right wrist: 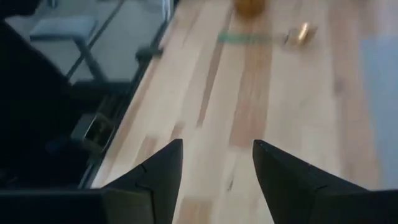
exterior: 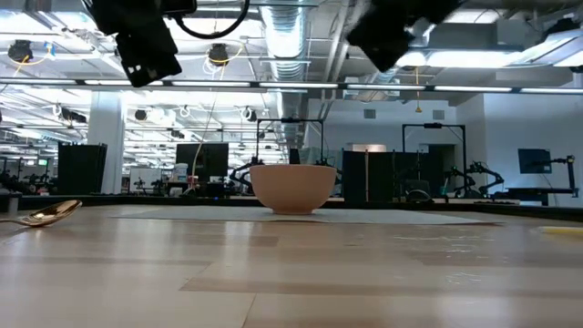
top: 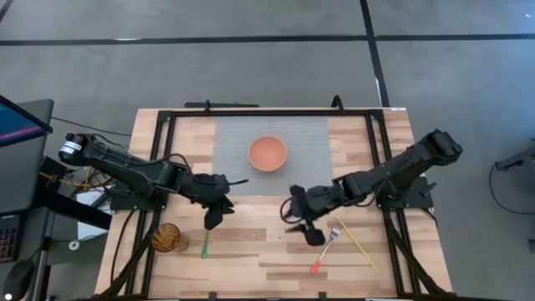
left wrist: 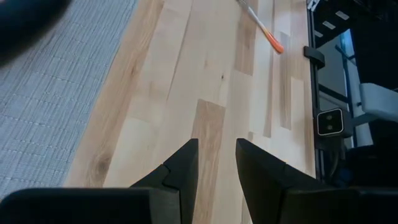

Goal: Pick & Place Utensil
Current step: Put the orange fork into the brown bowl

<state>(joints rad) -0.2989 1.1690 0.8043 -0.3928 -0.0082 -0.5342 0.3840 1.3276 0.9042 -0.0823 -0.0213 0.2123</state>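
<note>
A salmon bowl [top: 267, 153] [exterior: 292, 187] stands on a grey mat [top: 234, 138]. A spoon with a green handle [top: 204, 247] and a gold head [exterior: 47, 214] [right wrist: 301, 32] lies flat near the table's near-left part. A fork with an orange handle [top: 325, 251] [left wrist: 267, 34] lies flat near the near-right part. My left gripper [top: 213, 219] [left wrist: 216, 149] hovers open just beyond the spoon. My right gripper [top: 308, 232] [right wrist: 217, 152] hovers open just left of the fork's head. In the low view both hang well above the wood.
An amber glass [top: 167, 238] [right wrist: 249, 7] stands left of the spoon. A thin yellow stick [top: 359, 247] lies right of the fork. A black frame [top: 159, 167] runs along the table's sides. Bare wood lies between the two grippers.
</note>
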